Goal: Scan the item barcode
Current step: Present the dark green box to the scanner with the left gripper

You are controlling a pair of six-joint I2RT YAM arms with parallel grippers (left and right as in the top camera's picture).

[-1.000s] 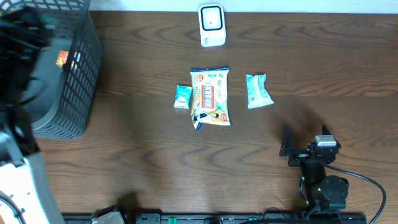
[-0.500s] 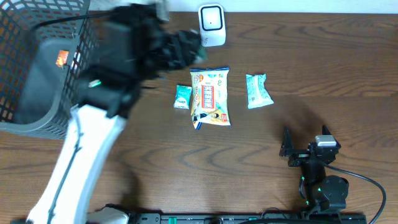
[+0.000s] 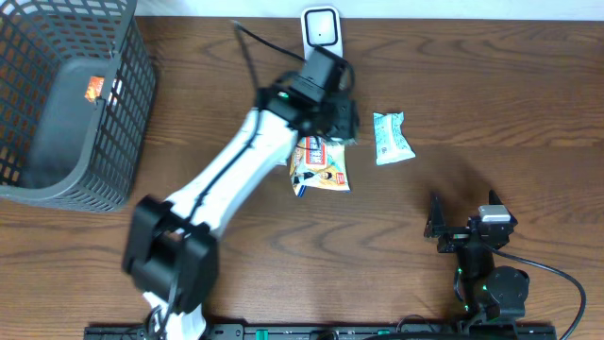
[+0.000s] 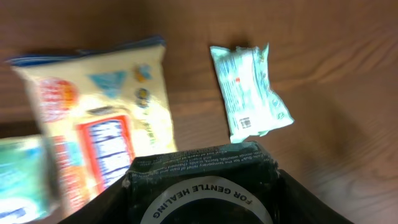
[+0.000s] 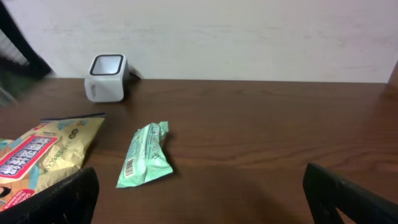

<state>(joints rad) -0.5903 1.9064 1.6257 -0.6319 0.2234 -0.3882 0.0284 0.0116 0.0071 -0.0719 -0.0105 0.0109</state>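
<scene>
My left gripper [image 3: 336, 119] hangs over the top of the yellow snack bag [image 3: 322, 170], shut on a dark green box [image 4: 200, 167] with a white ring label reading "FOR GENTLE HEALING". No barcode shows on the box's visible face. The white scanner [image 3: 321, 38] stands at the far edge of the table, just behind the gripper. A teal packet [image 4: 250, 92] lies right of the bag, with a barcode facing up. My right gripper [image 3: 462, 227] rests open at the near right, nothing between its fingers [image 5: 69, 194].
A grey plastic basket [image 3: 57, 104] with an orange-labelled item inside stands at the far left. A small teal packet [image 4: 18, 180] lies left of the snack bag, hidden under the arm in the overhead view. A pale wall runs behind the scanner [image 5: 107, 77].
The left arm has swung from over the basket at the left across to the middle of the table, carrying the dark box. The right arm has not moved.
</scene>
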